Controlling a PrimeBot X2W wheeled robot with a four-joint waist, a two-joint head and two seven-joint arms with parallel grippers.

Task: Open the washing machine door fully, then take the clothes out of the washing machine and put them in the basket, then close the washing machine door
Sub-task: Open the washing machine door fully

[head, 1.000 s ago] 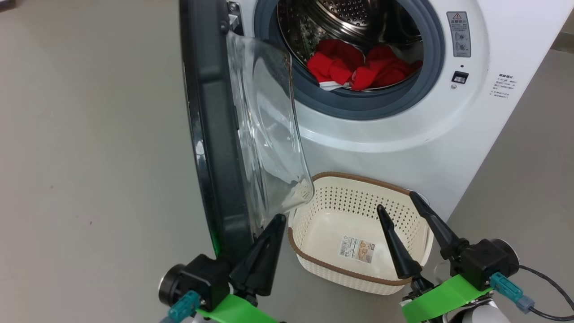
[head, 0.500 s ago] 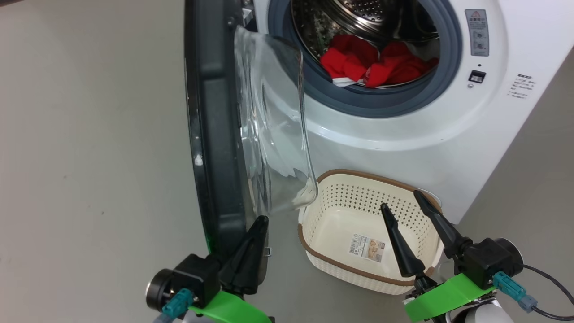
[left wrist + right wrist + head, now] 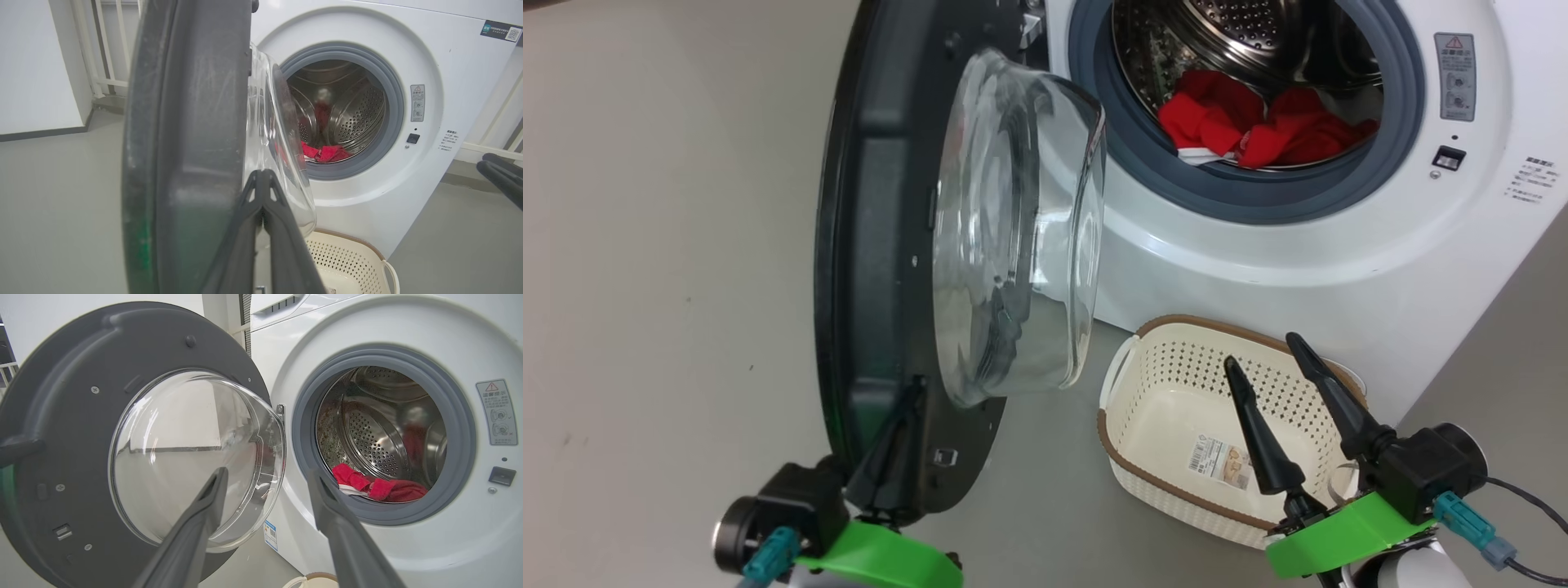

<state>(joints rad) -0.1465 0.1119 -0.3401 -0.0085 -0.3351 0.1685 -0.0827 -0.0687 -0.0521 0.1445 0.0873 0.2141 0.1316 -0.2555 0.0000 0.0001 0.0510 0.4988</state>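
Note:
The washing machine (image 3: 1258,261) stands with its door (image 3: 874,245) swung out to the left, the glass bowl (image 3: 1013,229) facing the drum. Red clothes (image 3: 1258,126) lie at the drum's front edge, also seen as clothes (image 3: 380,488) in the right wrist view. The cream basket (image 3: 1184,325) sits on the floor below the opening. My left gripper (image 3: 907,400) is shut, its tip against the door's lower inner frame; the left gripper (image 3: 261,175) stands beside the door (image 3: 192,143). My right gripper (image 3: 1262,351) hangs open over the basket, holding nothing; the right gripper (image 3: 267,473) points between door (image 3: 61,416) and drum.
Bare grey floor (image 3: 670,245) spreads left of the door. A white railing (image 3: 106,49) and a wall (image 3: 36,65) stand behind the machine's left side. A cable (image 3: 1523,502) trails from my right wrist. The latch socket (image 3: 1448,157) sits right of the drum.
The door has swung further out to the left, its inner face now showing more. My left gripper has moved left with the door's lower rim. The head camera has shifted too.

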